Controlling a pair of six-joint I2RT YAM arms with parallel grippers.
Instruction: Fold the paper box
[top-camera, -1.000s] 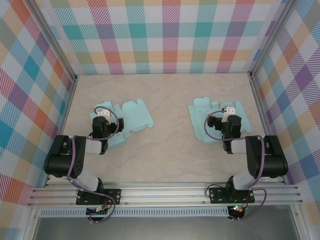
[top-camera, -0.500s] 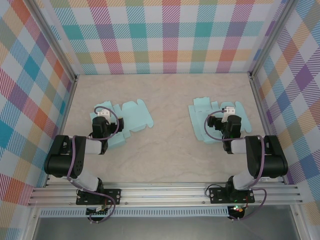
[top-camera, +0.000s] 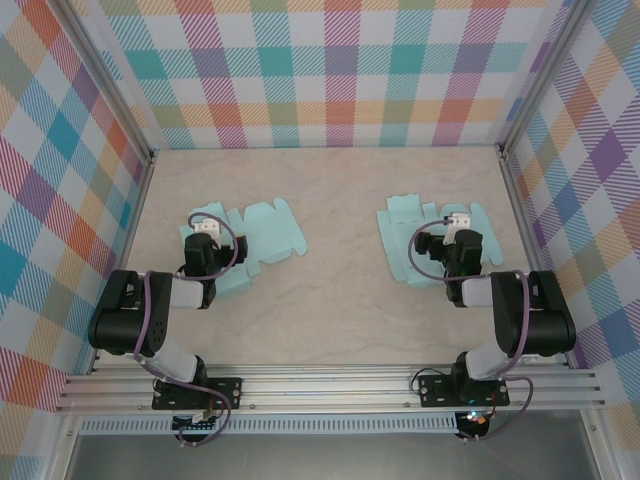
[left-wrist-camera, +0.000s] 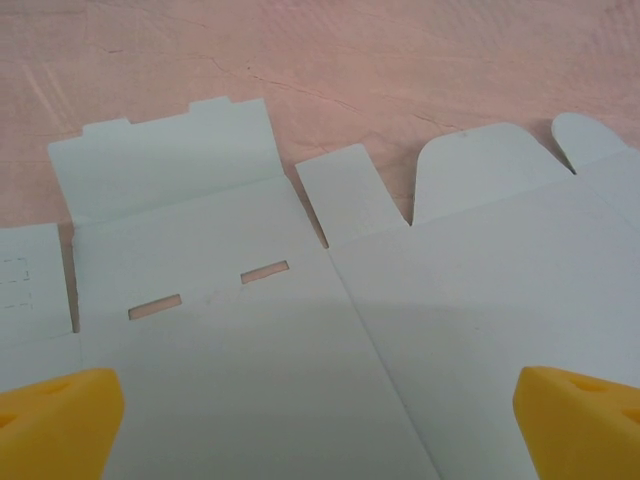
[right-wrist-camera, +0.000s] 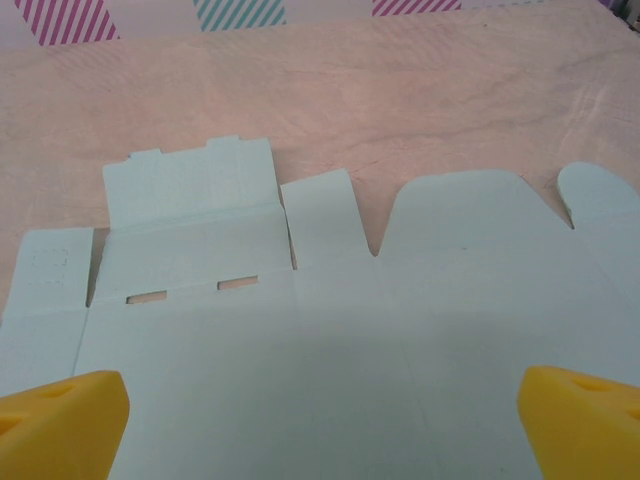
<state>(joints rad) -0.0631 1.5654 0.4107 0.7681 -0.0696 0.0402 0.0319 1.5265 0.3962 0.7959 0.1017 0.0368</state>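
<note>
At the bottom of the overhead frame, two black arms stand bolted to an aluminium rail. Just above, left of centre, the left gripper hovers over a flat, pale-blue left box blank. Right of centre, the right gripper hovers over the right box blank. Both spread their yellow fingers wide, grasping nothing. The wrist views show unfolded card below, with tabs and two slots at upper left. Beyond lie the marbled table and checked wall. Nothing has shifted over the last second, so folding appears not yet begun.
</note>
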